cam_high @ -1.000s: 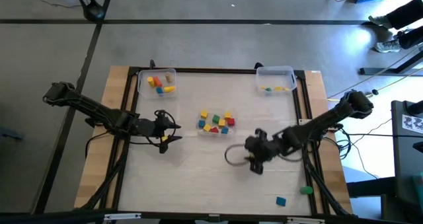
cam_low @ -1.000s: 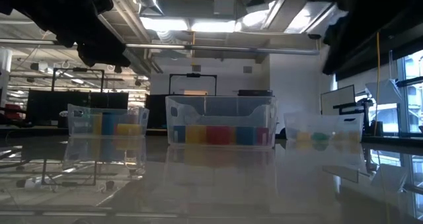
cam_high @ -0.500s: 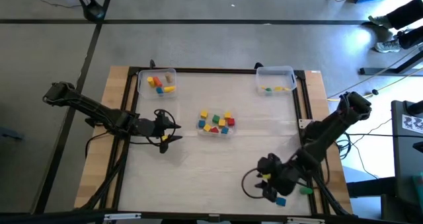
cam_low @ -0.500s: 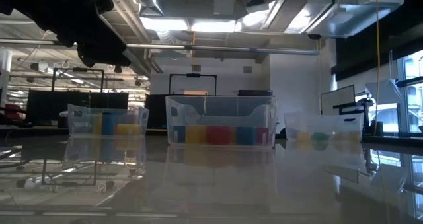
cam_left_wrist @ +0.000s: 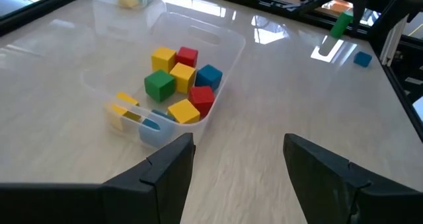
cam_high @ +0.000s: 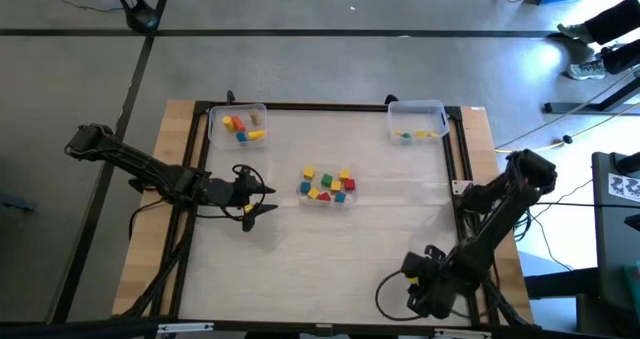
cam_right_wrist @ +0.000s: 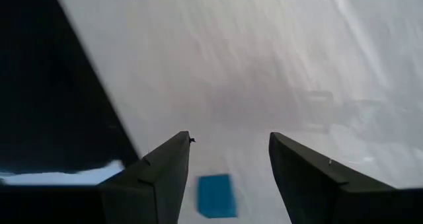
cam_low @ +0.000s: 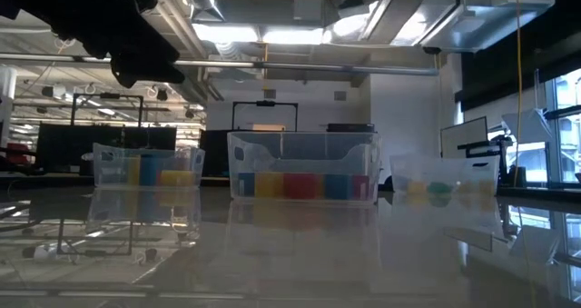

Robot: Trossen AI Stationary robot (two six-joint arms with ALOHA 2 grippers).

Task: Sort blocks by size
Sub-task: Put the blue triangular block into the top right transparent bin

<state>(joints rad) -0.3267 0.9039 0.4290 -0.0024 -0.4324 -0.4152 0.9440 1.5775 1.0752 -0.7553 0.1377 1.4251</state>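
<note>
Several small coloured blocks (cam_high: pixel 327 185) lie in a clear bin (cam_left_wrist: pixel 218 65) at mid-table; they also show in the left wrist view (cam_left_wrist: pixel 180 85). My left gripper (cam_high: pixel 264 199) is open and empty, left of that bin, pointing at it (cam_left_wrist: pixel 238 145). My right gripper (cam_high: pixel 418 297) is open near the table's near right corner, over a loose blue block (cam_right_wrist: pixel 216 195) that lies flat on the table below the gap between its fingers (cam_right_wrist: pixel 229 145). The left wrist view shows this blue block (cam_left_wrist: pixel 361 59) and a loose green block (cam_left_wrist: pixel 342 24).
Two more clear bins stand at the far edge: one at the far left (cam_high: pixel 238 126) with orange, yellow and blue blocks, one at the far right (cam_high: pixel 418 121) with small yellow and green blocks. A black frame rail (cam_high: pixel 462 169) runs along the table's right side.
My right gripper has swung from the table's middle toward the near edge and the right, ending over the loose blue block near the near right corner. My left arm has kept still.
</note>
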